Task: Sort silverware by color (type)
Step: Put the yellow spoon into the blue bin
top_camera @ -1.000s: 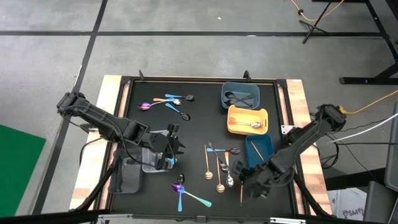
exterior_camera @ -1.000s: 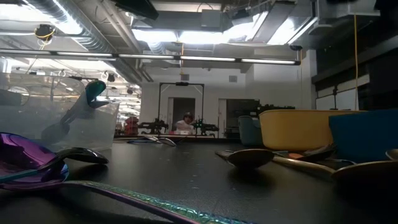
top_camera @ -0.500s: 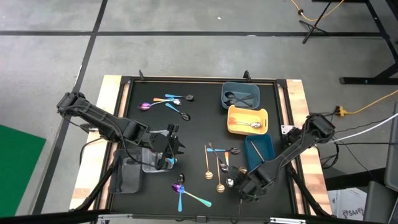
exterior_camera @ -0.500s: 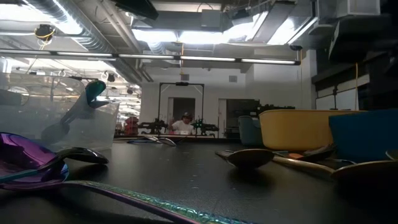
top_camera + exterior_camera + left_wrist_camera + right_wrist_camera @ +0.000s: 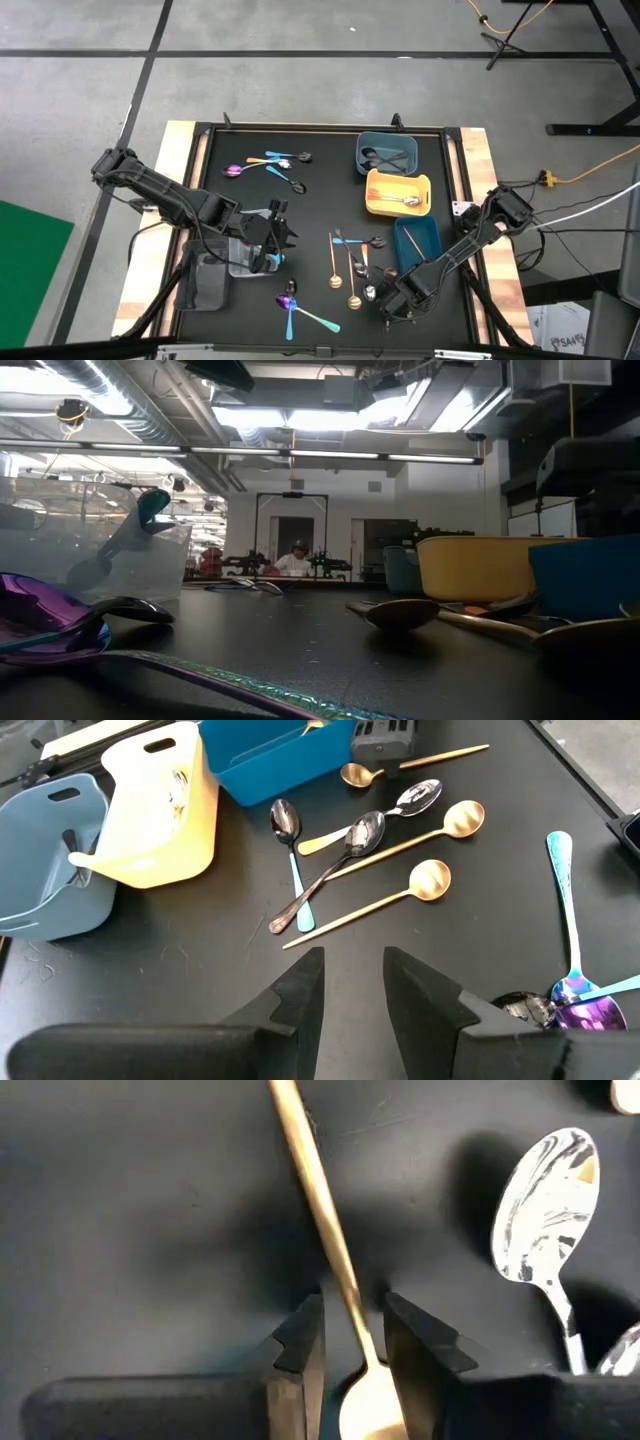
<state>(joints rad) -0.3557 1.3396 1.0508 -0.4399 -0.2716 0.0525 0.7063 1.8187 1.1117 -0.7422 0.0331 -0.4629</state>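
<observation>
Two grippers: the right gripper (image 5: 350, 1345) is working at the lower right of the high view, its jaws parted and straddling the thin handle of a gold spoon (image 5: 325, 1230) lying on the black mat (image 5: 320, 200); nothing is being gripped yet.
Left gripper: the left gripper (image 5: 352, 985) is waiting at the left of the high view over a clear tray (image 5: 240, 262), fingers apart and holding nothing.
Silverware: loose spoons are lying in the middle of the mat (image 5: 370, 830), a small group is sitting at the upper left (image 5: 270, 165), and a purple and teal pair is resting at the lower centre (image 5: 295, 305).
Trays: a grey-blue tray (image 5: 385, 152), a yellow tray (image 5: 398, 192) and a blue tray (image 5: 415, 240) are running down the right side, the first two already holding spoons.
Risk of slip: the handle is looking thin and flat on the mat, so closing fingers may be skidding over it or pinching only its edge.
Risk of nudging: a silver spoon (image 5: 545, 1210) is lying just beside, and a lateral move could be dragging it along.
Right wrist view only: it is showing the handle passing between the jaws; the high view is hiding this under the arm.
Low view only: it is showing a person far off in the room behind.
</observation>
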